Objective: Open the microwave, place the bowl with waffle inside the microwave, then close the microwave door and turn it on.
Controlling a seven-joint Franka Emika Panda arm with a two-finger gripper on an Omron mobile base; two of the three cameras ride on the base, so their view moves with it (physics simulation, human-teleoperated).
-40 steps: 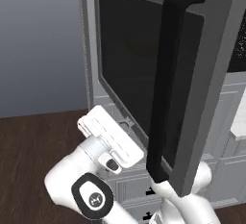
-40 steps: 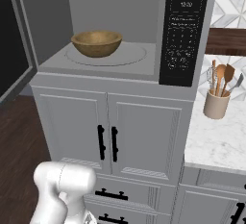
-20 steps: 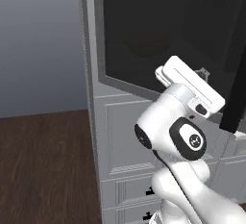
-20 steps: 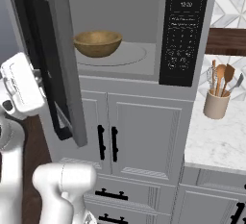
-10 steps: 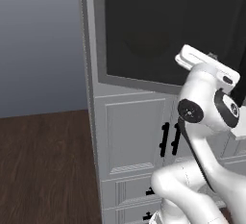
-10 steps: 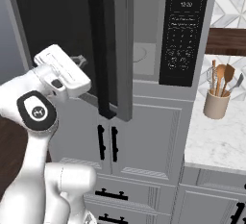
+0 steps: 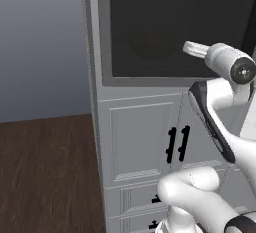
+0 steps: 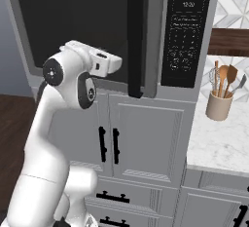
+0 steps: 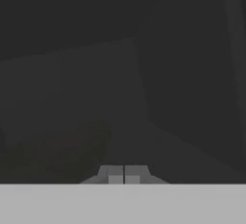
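Observation:
The microwave (image 8: 160,36) is built in above grey cupboards, and the microwave door (image 8: 73,24) is nearly closed, still slightly ajar. Its long black bar handle (image 8: 136,36) stands upright beside the black keypad panel (image 8: 187,31). My gripper (image 8: 116,64) is pressed against the dark glass just left of the handle, and it points at the same glass (image 7: 165,27) in the left base view (image 7: 192,48). The fingertips (image 9: 115,174) touch each other, shut on nothing. Behind the glass the bowl (image 9: 62,148) is a dim brownish shape. I cannot make out the waffle.
Grey panelled cupboard doors with short black handles (image 8: 109,145) sit below the microwave. A marble counter (image 8: 219,143) to the right carries a utensil crock (image 8: 219,104). Dark wood floor (image 7: 45,172) lies to the left.
The microwave door has swung from wide open to nearly closed, with my hand following it round and pushing on its glass. The bowl is now behind the door.

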